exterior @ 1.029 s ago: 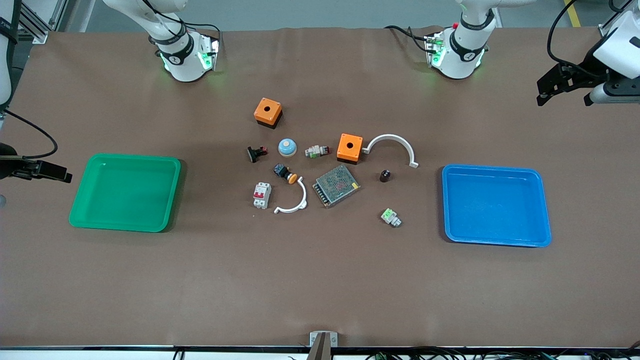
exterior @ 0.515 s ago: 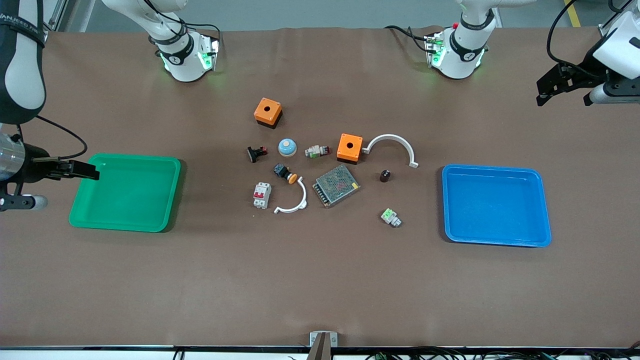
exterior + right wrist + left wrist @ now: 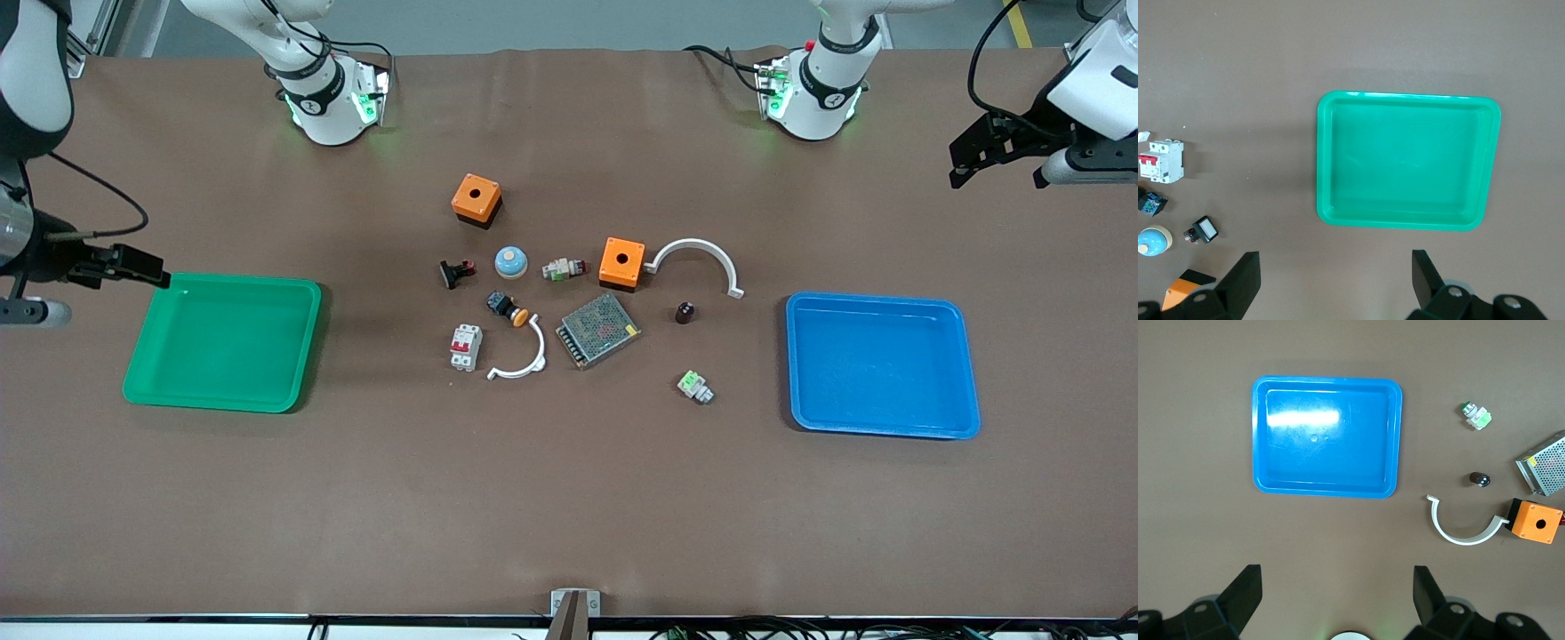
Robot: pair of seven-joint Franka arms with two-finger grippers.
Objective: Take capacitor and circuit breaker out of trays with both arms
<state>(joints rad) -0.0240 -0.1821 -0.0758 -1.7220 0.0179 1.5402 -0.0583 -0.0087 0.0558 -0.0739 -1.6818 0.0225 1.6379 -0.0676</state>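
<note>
The right gripper point(image 3: 142, 265) hangs in the air over the table just off the green tray's point(image 3: 142, 378) corner, at the right arm's end, its fingers point(image 3: 1238, 280) spread wide apart. The left gripper point(image 3: 965, 160) is up over the table at the left arm's end, well apart from that tray, fingers point(image 3: 1241, 593) likewise spread wide.

Metal-mesh power supply point(image 3: 598, 330) sits mid-bench; orange box point(image 3: 621, 263) just farther from the front camera than it; white arc point(image 3: 519, 356) beside it; green tray point(image 3: 224, 342) well apart from it.
</note>
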